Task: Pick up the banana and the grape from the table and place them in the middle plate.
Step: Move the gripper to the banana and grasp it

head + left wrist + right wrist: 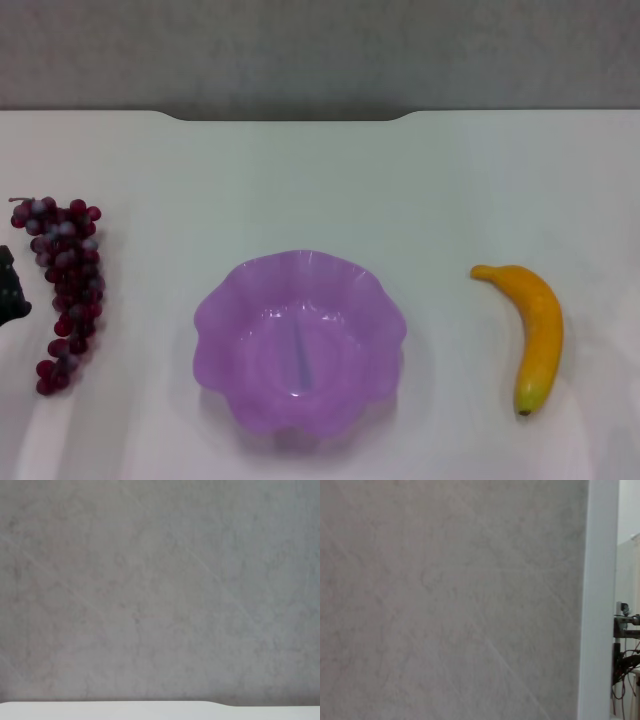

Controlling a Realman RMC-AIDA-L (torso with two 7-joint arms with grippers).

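The grape (pixel 65 285), a long dark red and purple bunch, lies on the white table (pixel 320 180) at the left. The empty translucent purple middle plate (pixel 225 310) sits in the centre near the front. The yellow-orange banana (pixel 535 330) lies at the right, its dark greenish tip toward the front. A small dark part of my left gripper (pixel 10 290) shows at the left edge of the head view, just left of the grape. My right gripper is out of view. Both wrist views show mostly a grey wall.
The table's far edge has a shallow notch (pixel 290 117) against a grey wall. The left wrist view shows a strip of the table edge (pixel 110 710). The right wrist view shows a white post (pixel 597 600) and cables (pixel 625 670).
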